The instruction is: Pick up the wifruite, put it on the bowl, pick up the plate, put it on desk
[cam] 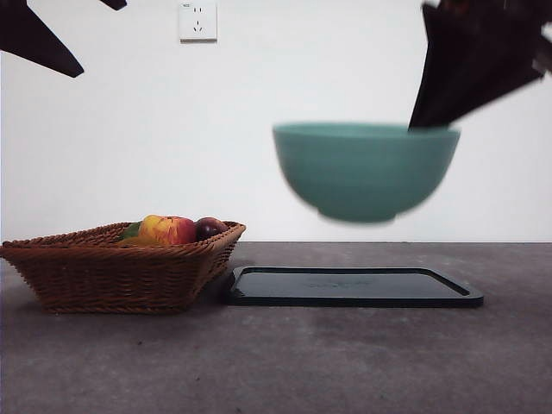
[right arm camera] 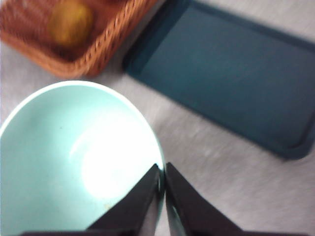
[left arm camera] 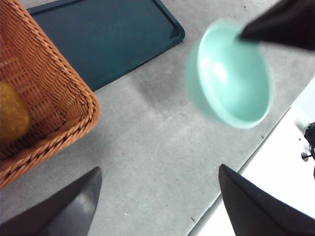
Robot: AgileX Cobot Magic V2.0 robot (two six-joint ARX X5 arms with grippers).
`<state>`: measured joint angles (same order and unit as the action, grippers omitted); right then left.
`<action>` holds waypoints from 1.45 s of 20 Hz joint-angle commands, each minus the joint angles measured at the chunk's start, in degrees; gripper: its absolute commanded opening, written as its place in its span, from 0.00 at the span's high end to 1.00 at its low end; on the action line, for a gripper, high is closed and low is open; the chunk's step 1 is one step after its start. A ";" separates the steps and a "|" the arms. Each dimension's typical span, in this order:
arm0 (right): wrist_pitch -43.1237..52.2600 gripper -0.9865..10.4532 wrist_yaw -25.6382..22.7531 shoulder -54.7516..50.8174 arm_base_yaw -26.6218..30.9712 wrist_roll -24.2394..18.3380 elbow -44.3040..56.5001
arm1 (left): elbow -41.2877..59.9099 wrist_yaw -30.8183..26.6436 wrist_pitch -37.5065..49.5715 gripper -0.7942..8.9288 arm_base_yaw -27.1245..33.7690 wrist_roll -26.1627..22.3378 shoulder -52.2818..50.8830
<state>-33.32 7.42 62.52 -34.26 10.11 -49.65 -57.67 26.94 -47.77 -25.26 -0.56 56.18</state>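
Note:
The teal-green bowl (cam: pixel 366 171) hangs in the air above the dark rectangular plate (cam: pixel 354 287), blurred by motion. My right gripper (right arm camera: pixel 162 168) is shut on the bowl's rim (right arm camera: pixel 74 157), coming down from the upper right in the front view (cam: pixel 424 123). The orange-brown wifruite (right arm camera: pixel 71 22) lies in the wicker basket (cam: pixel 112 267); the left wrist view shows it too (left arm camera: pixel 12 115). My left gripper (left arm camera: pixel 160 169) is open and empty, high over the bare desk (cam: pixel 276 362) between basket and bowl (left arm camera: pixel 230 73).
The basket stands left of the plate (left arm camera: pixel 103 39) and also holds a red-yellow apple (cam: pixel 168 229) and a dark plum (cam: pixel 209 228). A white wall with a socket (cam: pixel 197 21) stands behind. The desk's edge (left arm camera: pixel 256 152) runs near the bowl.

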 commanded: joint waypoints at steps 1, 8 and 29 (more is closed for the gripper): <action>4.52 0.90 -0.13 1.16 -1.55 2.58 2.97 | -0.57 0.11 0.57 0.53 -0.33 -0.48 0.31; 13.29 0.90 0.02 4.76 -1.90 3.93 10.10 | -0.57 0.11 0.52 0.53 -0.33 -0.48 0.31; 15.96 0.74 -1.53 4.24 -2.73 4.55 10.10 | -0.57 0.11 -0.59 0.53 -0.31 -0.55 0.31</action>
<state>-17.63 6.13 66.57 -36.42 13.96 -39.07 -57.67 26.94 -48.64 -25.26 -0.56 56.18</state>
